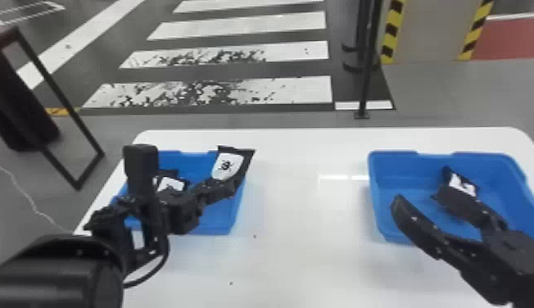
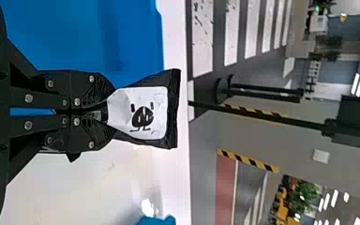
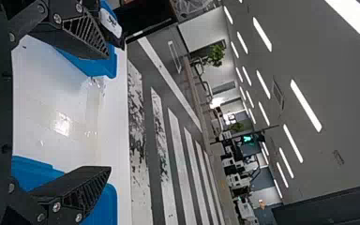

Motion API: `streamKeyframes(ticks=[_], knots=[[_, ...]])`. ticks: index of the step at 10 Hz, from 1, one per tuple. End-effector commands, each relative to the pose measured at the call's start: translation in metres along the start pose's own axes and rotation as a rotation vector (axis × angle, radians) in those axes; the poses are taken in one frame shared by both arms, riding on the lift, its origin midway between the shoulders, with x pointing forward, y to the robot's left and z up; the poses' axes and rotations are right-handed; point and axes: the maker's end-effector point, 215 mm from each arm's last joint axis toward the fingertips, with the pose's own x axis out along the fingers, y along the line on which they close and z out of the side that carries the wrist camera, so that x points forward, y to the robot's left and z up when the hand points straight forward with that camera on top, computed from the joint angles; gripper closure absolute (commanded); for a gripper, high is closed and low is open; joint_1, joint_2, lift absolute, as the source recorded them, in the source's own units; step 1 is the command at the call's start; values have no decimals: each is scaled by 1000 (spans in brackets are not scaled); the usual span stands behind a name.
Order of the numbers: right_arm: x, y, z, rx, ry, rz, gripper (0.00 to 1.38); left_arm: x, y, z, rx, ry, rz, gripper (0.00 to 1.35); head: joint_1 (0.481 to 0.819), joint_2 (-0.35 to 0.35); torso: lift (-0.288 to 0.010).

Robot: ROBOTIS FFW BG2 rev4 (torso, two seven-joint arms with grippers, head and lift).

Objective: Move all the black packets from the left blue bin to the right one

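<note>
Left fingers grasping packet, left bin's edge; right fingers parted over right bin.

Bright, white light falls on the table, and long ceiling lights run in rows overhead in the right wrist view, burnt out to plain white. A pale streak of glare lies on the tabletop just left of the right bin; both wrist views also catch blown-out reflections off the surface. Soft, faint shadow darkens the table on that bin's near side, and a bluish tint spreads near the left bin. The left arm is dark, with a dull sheen.
</note>
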Motion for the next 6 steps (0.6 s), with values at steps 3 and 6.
streamKeyframes(ticks=[3,6], knots=[[31,25,9,59,-24,115,194,-1,-79,19,4,-54,-173,1211,695,112,-140],[55,45,9,119,-23,200,194,5,-127,25,6,-66,-282,1211,695,92,-140]])
